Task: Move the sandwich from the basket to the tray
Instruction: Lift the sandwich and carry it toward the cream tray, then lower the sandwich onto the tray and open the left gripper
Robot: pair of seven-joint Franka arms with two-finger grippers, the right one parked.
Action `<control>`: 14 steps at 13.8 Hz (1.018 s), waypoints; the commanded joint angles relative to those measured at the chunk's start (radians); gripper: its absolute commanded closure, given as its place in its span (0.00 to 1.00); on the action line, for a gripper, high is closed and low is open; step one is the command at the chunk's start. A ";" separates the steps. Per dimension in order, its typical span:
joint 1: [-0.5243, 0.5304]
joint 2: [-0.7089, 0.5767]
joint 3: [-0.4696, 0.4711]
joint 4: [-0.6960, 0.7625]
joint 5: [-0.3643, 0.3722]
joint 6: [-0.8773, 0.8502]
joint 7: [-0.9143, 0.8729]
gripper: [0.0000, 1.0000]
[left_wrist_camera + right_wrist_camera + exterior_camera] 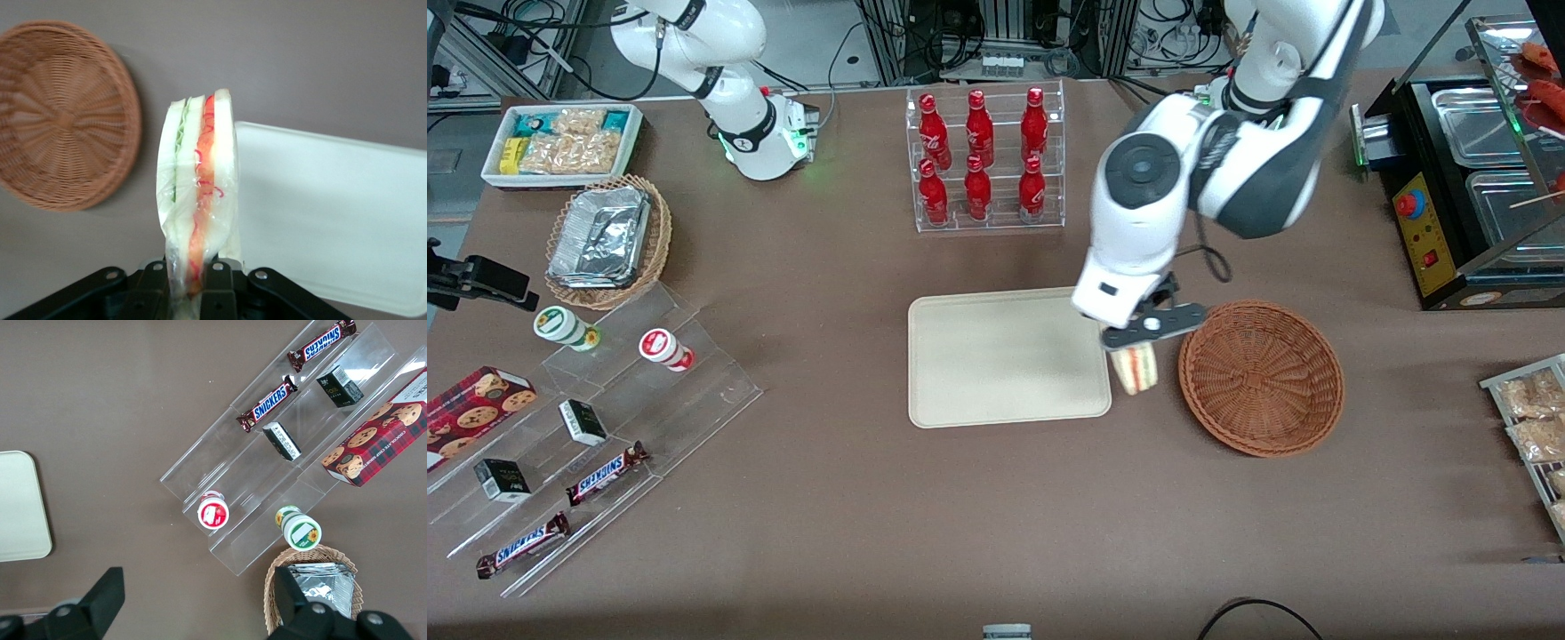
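the gripper [1136,345] is clamped on one end of the sandwich [1136,368], which hangs in the air between the basket [1261,376] and the tray [1005,358], right at the tray's edge. letting go here could drop it on the rim or the table. it is a wrapped white-bread wedge with red and green filling.

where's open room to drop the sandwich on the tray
The tray is bare edge to edge. The gripper holds the sandwich over the narrow strip between tray and basket; that strip is the tight spot.
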State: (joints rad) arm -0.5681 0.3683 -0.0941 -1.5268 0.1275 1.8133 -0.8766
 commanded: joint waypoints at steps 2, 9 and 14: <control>-0.114 0.164 0.005 0.123 0.007 0.053 0.054 1.00; -0.185 0.320 -0.009 0.131 -0.014 0.227 0.035 1.00; -0.203 0.383 -0.007 0.129 -0.009 0.294 -0.007 1.00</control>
State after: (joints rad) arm -0.7588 0.7232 -0.1102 -1.4336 0.1224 2.1021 -0.8474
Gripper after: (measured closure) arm 0.846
